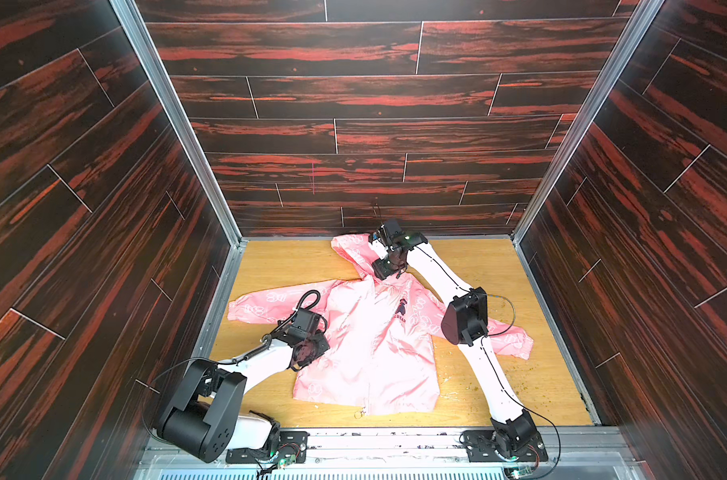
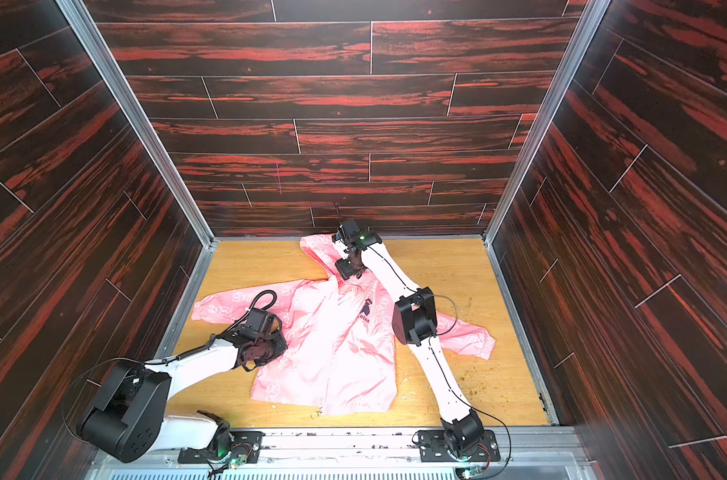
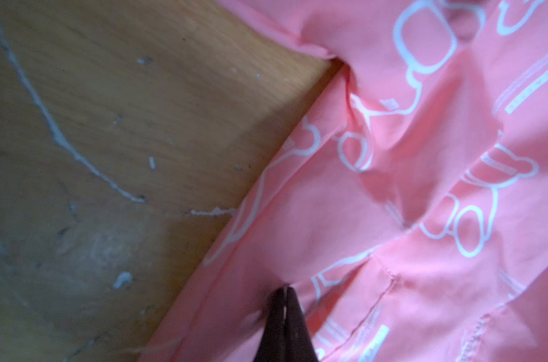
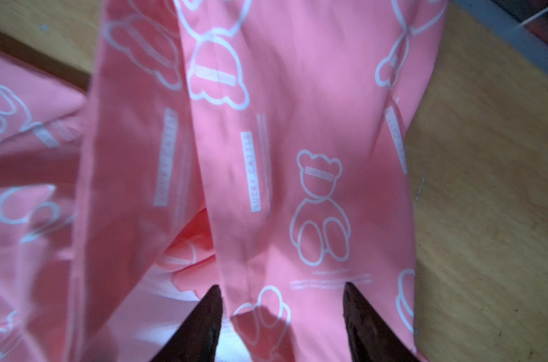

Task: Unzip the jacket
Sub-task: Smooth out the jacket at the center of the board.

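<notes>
The pink jacket (image 1: 374, 345) (image 2: 332, 349) lies front up on the wooden table, hood toward the back wall, sleeves spread. Its zipper line (image 1: 370, 374) runs down the middle to the hem. My left gripper (image 1: 309, 353) (image 2: 266, 353) rests at the jacket's left side below the sleeve. In the left wrist view, this gripper (image 3: 284, 290) is shut, tips touching the pink fabric (image 3: 423, 188) near its edge. My right gripper (image 1: 384, 268) (image 2: 347, 270) hovers over the collar by the hood. In the right wrist view, this gripper (image 4: 282, 288) is open, with loose pink cloth (image 4: 297, 125) between the fingers.
Dark red wood-pattern walls and metal rails (image 1: 553, 332) close in the table (image 1: 278, 266) on three sides. Dark crumbs (image 1: 532, 374) are scattered at the right front. The right arm's elbow (image 1: 465, 318) hangs over the jacket's right sleeve.
</notes>
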Robot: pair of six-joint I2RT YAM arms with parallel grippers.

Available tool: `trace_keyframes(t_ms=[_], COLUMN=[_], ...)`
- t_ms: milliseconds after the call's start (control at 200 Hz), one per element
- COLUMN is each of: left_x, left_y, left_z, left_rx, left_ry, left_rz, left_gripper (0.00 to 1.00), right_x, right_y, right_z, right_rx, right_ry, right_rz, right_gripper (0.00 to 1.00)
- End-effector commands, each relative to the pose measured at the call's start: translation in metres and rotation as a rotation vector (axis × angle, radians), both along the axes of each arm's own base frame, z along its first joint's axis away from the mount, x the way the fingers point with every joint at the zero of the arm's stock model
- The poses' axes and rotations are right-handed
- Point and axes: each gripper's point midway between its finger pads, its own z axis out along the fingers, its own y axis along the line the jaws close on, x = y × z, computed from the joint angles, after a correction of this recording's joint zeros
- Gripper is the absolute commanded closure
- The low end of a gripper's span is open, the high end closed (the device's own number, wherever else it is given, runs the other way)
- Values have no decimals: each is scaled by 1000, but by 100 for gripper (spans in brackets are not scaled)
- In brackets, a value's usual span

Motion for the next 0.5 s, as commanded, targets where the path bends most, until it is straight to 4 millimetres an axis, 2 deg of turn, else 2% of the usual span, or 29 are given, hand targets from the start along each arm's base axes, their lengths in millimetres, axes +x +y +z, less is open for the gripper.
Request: trace_keyframes(t_ms=[0, 140, 286, 496], left_x=[-79, -79, -79, -79], left_y=[34, 34, 34, 35], left_z=[-51, -51, -52, -52], left_rx=[131, 134, 136, 138], left_ry=[312, 314, 319, 321], left_rz=[34, 35, 34, 35], left_gripper=[100, 100, 100, 100], right_x=[-7, -18, -25, -22], right_y=[-1, 11, 22, 6], right_z=[-22, -28, -21, -43], right_rx=[-26, 11, 58, -60], right_ry=[51, 90, 104, 94], right_rz=[1, 61, 92, 67], right_gripper=[39, 39, 39, 41])
